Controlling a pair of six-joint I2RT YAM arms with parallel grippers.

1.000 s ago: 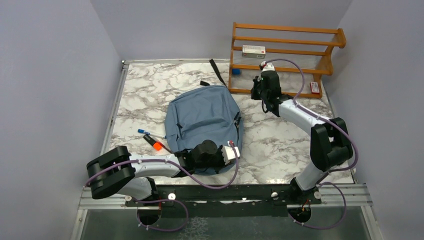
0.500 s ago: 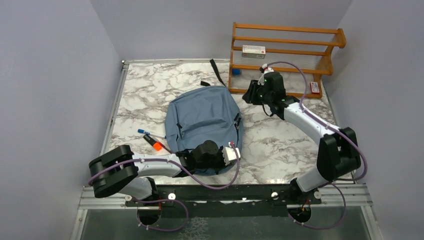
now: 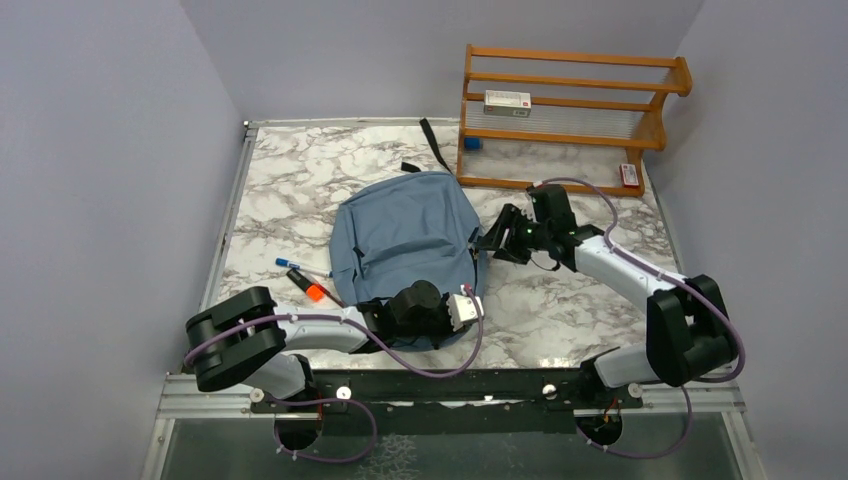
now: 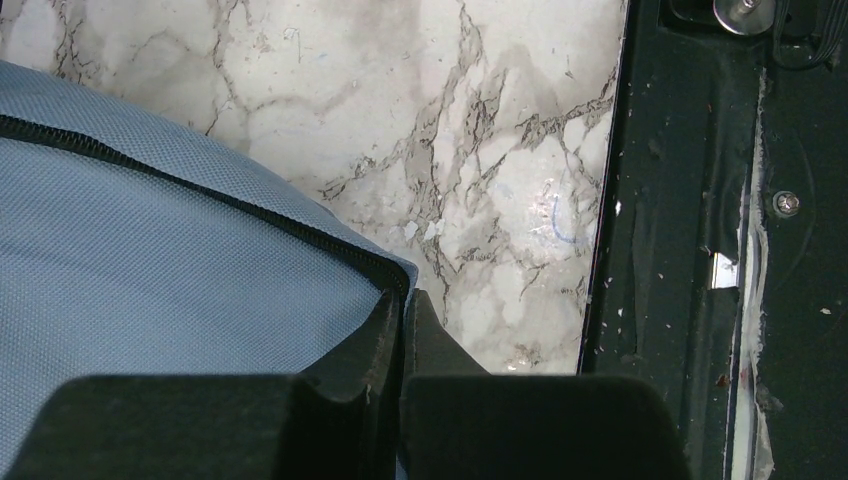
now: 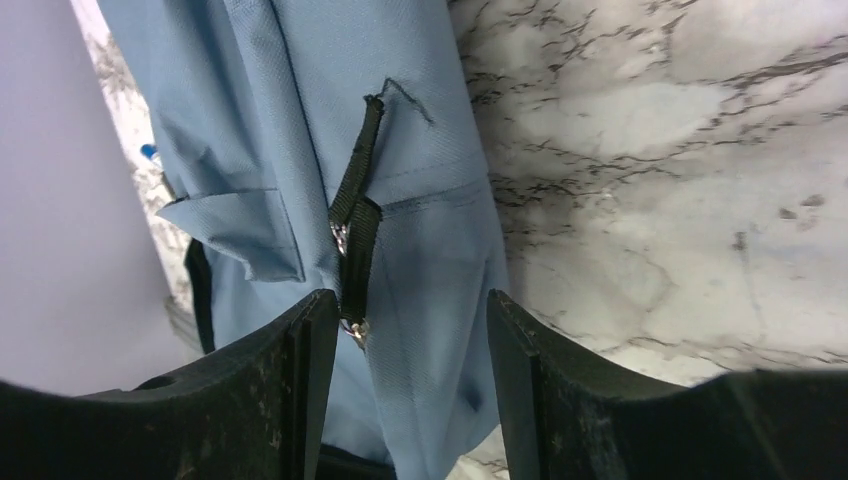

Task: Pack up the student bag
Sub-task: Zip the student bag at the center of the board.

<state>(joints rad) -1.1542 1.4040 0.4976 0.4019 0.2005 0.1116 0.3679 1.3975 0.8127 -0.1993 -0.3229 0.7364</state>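
Top external, student bag (image 3: 405, 235): flat on the marble worktop (image 3: 290, 180), about the middle, front panel up, with a black strap (image 3: 435, 143) lying just beyond its far end.
Zipper line (image 4: 200, 188): dark, running along the bag's edge straight to the near right corner.
Left pincer (image 4: 403, 305): right there at that corner, fingers pressed tight together on the zipped edge, and it has hold of the bag.
Right pincer (image 5: 410, 305): spread wide, low over the bag's right side, with the black zipper pulls (image 5: 360, 215) and their metal sliders in the gap between the fingers.
Pens: blue pen (image 3: 290, 265) and orange-tipped marker (image 3: 312, 290), just beside the bag's left edge.
Wooden rack (image 3: 570, 110): far right of the worktop, with a white box (image 3: 507, 100) on a shelf and a small red-and-white item (image 3: 628, 175) at its right end.
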